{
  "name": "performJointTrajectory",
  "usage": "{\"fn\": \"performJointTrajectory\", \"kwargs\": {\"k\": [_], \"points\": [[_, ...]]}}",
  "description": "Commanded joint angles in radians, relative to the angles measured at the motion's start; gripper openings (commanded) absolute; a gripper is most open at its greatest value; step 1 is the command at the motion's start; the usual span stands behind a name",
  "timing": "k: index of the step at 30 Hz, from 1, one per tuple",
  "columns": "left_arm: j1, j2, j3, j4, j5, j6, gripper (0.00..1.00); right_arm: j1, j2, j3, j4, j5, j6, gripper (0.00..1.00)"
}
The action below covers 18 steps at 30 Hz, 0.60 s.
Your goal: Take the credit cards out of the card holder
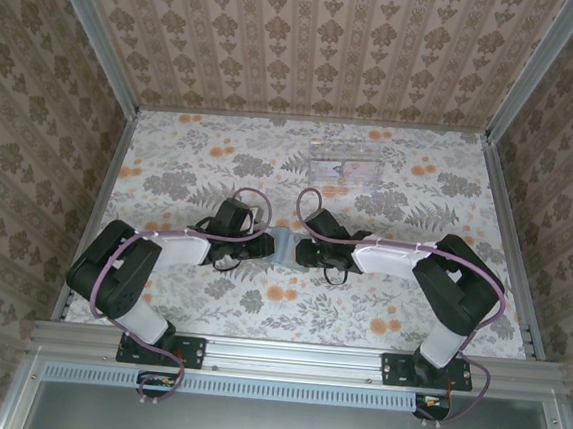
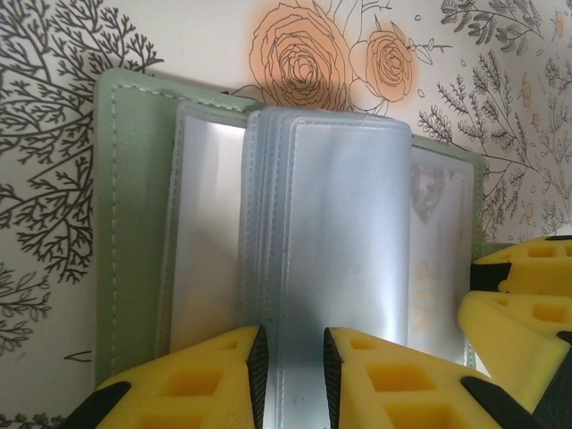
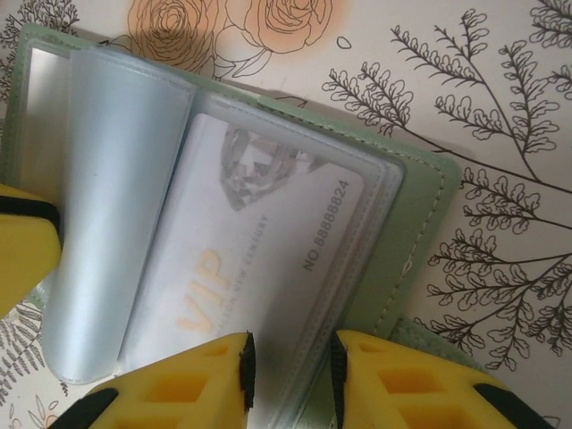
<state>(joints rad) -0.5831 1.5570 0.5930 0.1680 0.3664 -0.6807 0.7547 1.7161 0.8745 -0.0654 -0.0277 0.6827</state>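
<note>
The left arm (image 1: 178,248) and right arm (image 1: 388,256) reach low and inward; left fingers (image 2: 257,366) pinch the clear sleeves (image 2: 340,250) of the card holder (image 2: 134,223), right fingers (image 3: 247,371) stand slightly apart over its pale card (image 3: 268,241), whether they grip I cannot tell.

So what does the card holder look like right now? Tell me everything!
The card holder is soft pale green with stitched edges, lying open on the flowery table. Inside are clear plastic sleeves, a bunch arching up in the middle. One flat sleeve shows a white card with orange VIP lettering. The left end effector pinches the arched bunch; the right end effector straddles the card sleeve's edge, jaws apart.
</note>
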Motion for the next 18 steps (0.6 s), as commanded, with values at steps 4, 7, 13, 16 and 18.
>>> {"fn": "performJointTrajectory", "kwargs": {"k": [4, 7, 13, 16, 18], "points": [[-0.009, 0.014, -0.014, -0.025, 0.014, -0.007, 0.27, -0.005, -0.012, -0.034, 0.105, -0.121, 0.060, 0.32], [-0.009, 0.015, -0.014, -0.024, 0.015, -0.010, 0.27, -0.009, -0.004, -0.036, 0.136, -0.148, 0.074, 0.32], [-0.011, 0.022, -0.012, -0.018, 0.022, -0.012, 0.27, -0.013, 0.002, -0.043, 0.184, -0.175, 0.107, 0.33], [-0.012, 0.022, -0.013, -0.017, 0.021, -0.011, 0.26, -0.015, 0.006, -0.041, 0.197, -0.186, 0.113, 0.33], [-0.012, 0.021, -0.012, -0.019, 0.019, -0.010, 0.26, -0.016, 0.010, -0.039, 0.204, -0.189, 0.117, 0.33]]}}
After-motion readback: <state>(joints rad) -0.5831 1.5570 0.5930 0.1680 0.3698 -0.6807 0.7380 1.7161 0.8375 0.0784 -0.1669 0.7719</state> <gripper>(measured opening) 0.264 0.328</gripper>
